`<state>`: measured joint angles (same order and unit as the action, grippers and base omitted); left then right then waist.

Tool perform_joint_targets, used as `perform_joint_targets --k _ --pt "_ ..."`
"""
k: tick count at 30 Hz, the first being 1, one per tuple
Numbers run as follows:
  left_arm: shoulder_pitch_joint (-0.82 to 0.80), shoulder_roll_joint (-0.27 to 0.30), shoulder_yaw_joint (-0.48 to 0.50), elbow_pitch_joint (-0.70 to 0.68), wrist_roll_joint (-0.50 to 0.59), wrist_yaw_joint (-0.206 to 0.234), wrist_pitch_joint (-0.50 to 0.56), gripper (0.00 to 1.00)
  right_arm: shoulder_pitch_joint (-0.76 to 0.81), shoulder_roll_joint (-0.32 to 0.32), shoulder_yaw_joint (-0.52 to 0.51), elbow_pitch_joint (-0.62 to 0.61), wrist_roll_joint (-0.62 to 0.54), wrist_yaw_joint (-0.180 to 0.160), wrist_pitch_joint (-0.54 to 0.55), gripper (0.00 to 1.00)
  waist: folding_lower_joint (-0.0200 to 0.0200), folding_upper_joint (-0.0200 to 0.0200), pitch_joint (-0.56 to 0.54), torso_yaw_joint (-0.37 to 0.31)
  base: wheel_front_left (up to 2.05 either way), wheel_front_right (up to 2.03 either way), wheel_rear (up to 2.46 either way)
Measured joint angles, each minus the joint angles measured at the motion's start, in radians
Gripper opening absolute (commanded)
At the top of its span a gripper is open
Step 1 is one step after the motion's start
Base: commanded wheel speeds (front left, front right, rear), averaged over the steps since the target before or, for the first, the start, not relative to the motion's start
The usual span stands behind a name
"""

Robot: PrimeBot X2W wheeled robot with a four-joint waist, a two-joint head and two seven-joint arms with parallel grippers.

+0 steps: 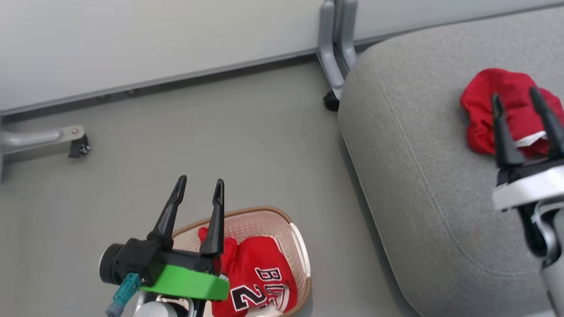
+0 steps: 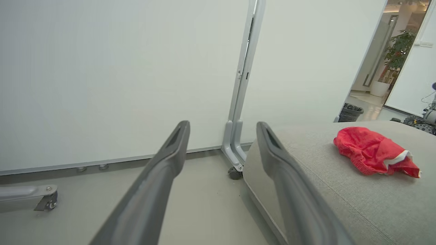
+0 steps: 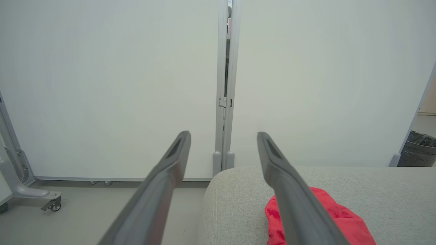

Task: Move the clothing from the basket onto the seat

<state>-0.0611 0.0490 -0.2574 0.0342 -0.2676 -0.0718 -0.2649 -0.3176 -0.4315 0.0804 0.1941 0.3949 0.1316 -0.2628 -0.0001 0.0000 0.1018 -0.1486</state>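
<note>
Holding left end effector (image 1: 200, 180) open over the basket (image 1: 304, 259), right end effector (image 1: 515, 93) open above the shorts (image 1: 484, 97) on the seat (image 1: 418, 154). Risks dropping the jersey (image 1: 255, 264) mid-carry from a shallow pinch.

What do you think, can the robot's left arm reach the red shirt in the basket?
Probably yes. The left pincer hovers open over the basket, and the red jersey lies uncovered inside, with nothing between them. It points forward, though, so the arm would need to tip down.
</note>
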Motion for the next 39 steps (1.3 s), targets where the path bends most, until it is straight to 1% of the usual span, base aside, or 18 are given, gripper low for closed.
perform_joint_targets --k 3,5,10,13,19,23,39 --pt "0.014 0.0 0.024 -0.003 0.0 0.002 0.0 1.0 0.087 0.067 -0.005 -0.078 -0.028 0.0 0.0 1.0 0.0 0.0 -0.025 0.029 0.0 0.0 0.0" --pt "0.024 0.0 0.037 -0.003 0.0 0.005 0.0 1.0 0.137 0.096 0.005 -0.101 -0.048 0.0 0.0 1.0 0.0 0.0 -0.037 0.053 0.0 0.0 0.0" --pt "0.065 0.0 0.072 0.012 -0.021 0.015 0.0 1.0 0.225 0.168 0.038 -0.1 -0.091 0.0 0.0 1.0 0.0 0.0 -0.061 0.115 0.0 0.0 0.0" --pt "0.093 0.0 0.08 0.037 -0.028 0.016 0.0 1.0 0.256 0.214 0.035 -0.093 -0.087 0.0 0.0 1.0 0.0 0.0 -0.074 0.146 0.0 0.0 0.0" --pt "0.128 0.0 0.066 0.07 -0.028 0.014 0.0 1.0 0.306 0.246 0.021 -0.079 -0.125 0.0 0.0 1.0 0.0 0.0 -0.099 0.198 0.0 0.0 0.0" --pt "0.134 0.0 0.066 0.079 -0.031 0.014 0.0 1.0 0.312 0.262 0.02 -0.082 -0.141 0.0 0.0 1.0 0.0 0.0 -0.115 0.215 0.0 0.0 0.0" --pt "0.133 0.0 0.08 0.067 -0.026 0.014 0.0 1.0 0.312 0.275 -0.008 -0.091 -0.156 0.0 0.0 1.0 0.0 0.0 -0.115 0.208 0.0 0.0 0.0"
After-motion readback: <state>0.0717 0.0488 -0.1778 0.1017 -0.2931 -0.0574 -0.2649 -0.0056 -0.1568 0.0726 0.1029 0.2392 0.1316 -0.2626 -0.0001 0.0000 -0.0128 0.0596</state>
